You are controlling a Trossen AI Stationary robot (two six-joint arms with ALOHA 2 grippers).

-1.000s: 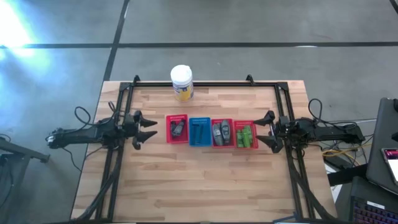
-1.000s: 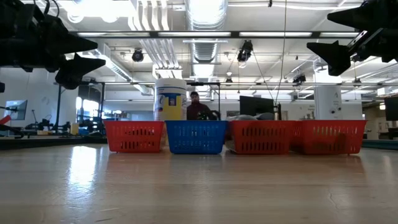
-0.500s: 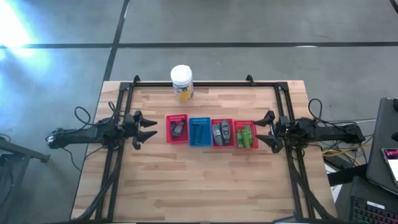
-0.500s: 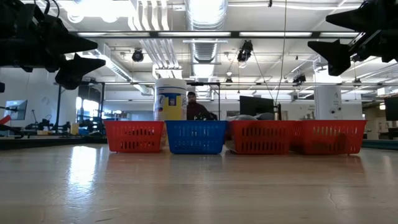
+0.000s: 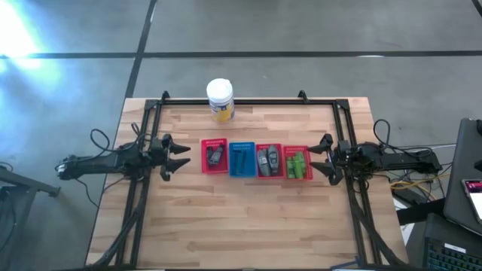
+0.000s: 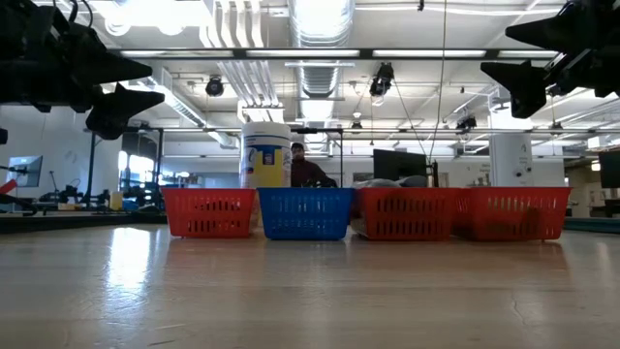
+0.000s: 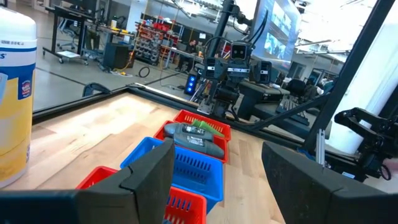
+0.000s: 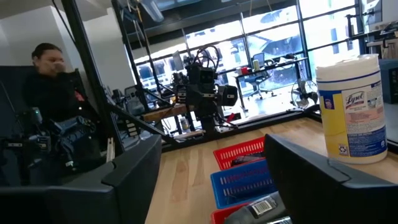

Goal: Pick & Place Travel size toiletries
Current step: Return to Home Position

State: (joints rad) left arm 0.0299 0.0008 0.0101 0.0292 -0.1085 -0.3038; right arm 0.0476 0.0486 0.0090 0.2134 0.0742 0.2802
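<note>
Four mesh baskets stand in a row at the table's middle. The left red basket (image 5: 215, 156) holds grey toiletries (image 5: 215, 156). The blue basket (image 5: 242, 159) comes after it. The third basket, red (image 5: 269, 160), holds grey tubes (image 7: 194, 138), and the right red basket (image 5: 298, 162) holds bright green ones (image 5: 299, 164). My left gripper (image 5: 179, 156) hovers open above the table, left of the row. My right gripper (image 5: 322, 158) hovers open just right of it. Both are high above the baskets in the low view (image 6: 145, 85) (image 6: 504, 58).
A large white jar with a yellow label (image 5: 220, 99) stands at the table's far edge, behind the left baskets. A black frame (image 5: 233, 101) rims the table. A laptop (image 5: 467, 196) sits off the right side. A person (image 8: 53, 81) is beyond the table.
</note>
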